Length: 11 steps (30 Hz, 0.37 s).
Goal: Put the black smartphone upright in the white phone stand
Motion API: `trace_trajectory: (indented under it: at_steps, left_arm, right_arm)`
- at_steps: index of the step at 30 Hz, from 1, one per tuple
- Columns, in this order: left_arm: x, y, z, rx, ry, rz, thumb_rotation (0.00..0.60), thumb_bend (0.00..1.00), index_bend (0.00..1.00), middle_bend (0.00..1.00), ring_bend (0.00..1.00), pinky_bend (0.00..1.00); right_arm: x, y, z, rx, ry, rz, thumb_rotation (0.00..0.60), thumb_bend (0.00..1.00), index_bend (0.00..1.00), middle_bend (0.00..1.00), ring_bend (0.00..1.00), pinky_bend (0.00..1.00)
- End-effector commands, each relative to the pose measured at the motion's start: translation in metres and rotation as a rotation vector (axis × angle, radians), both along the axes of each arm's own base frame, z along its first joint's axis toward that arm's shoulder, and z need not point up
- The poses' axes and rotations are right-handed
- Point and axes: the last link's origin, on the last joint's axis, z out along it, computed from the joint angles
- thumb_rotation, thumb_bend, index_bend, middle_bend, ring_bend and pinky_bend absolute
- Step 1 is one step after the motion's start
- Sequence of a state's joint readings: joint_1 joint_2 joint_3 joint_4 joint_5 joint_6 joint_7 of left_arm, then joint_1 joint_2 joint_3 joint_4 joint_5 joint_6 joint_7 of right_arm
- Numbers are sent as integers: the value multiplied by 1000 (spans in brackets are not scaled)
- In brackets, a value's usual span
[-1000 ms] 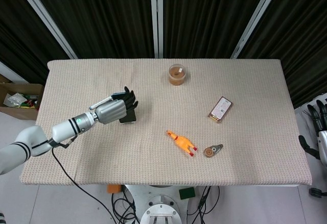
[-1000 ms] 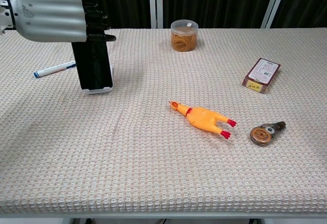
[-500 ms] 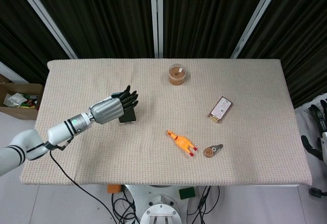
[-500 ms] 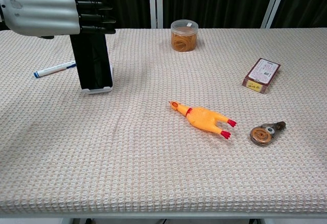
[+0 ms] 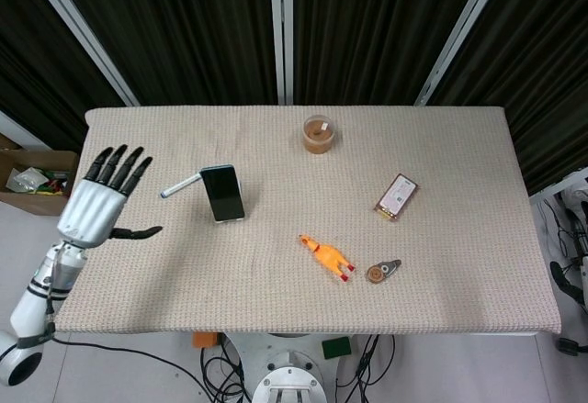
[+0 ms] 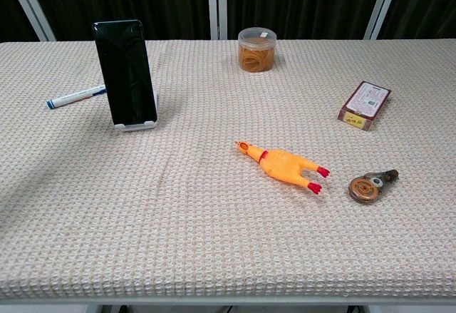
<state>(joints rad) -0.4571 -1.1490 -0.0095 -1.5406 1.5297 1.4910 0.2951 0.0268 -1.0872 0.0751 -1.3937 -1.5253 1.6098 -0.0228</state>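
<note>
Head view shows the left hand (image 5: 96,203) raised over the left edge of the table (image 5: 441,146), fingers spread and straight, holding nothing; it is well apart from everything on the cloth. Near the table's left rear part lies a white marker with a blue cap (image 6: 76,98), a slim plastic cylinder. Just beside it the black smartphone (image 6: 125,70) stands upright, leaning slightly back in the white phone stand (image 6: 140,123), whose low front lip shows under the phone's bottom edge. The task looks done as things lie.

The phone is a stiff, flat slab with a glossy glass face, likely slick and moderately heavy for its size; any regrasp would best pinch its two long side edges above the stand, since a push on the top could tip the light stand over.

Toward the rear edge at the middle sits a clear round plastic tub of rubber bands (image 6: 256,49). Nearer the front lies a soft-looking orange rubber chicken (image 6: 283,165), then a rounded correction-tape dispenser (image 6: 370,185), and behind it a small flat cardboard box (image 6: 365,104). The table cover is a coarse beige waffle weave. Whether the right hand is open or closed cannot be told; at most a sliver shows at the right frame edge.
</note>
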Motion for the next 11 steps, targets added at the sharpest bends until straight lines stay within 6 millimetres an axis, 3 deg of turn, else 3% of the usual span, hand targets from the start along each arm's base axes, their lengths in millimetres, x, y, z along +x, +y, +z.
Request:
trace_trajectory:
  at_steps: [1, 6, 11]
  left_arm:
    - [-67, -67, 1, 41, -166, 232, 0, 0, 33, 35, 0, 136]
    - [-95, -106, -20, 5, -203, 320, 0, 0, 33, 36, 0, 136]
    - [-99, -119, -29, -8, -189, 312, 0, 0, 33, 35, 0, 135]
  right_arm:
    - [-14, 16, -15, 29, -9, -26, 600, 317, 0, 0, 0, 0]
    - [-29, 27, -32, 85, -18, -77, 600, 317, 0, 0, 0, 0]
    - [-33, 27, -38, 100, -29, -79, 600, 317, 0, 0, 0, 0]
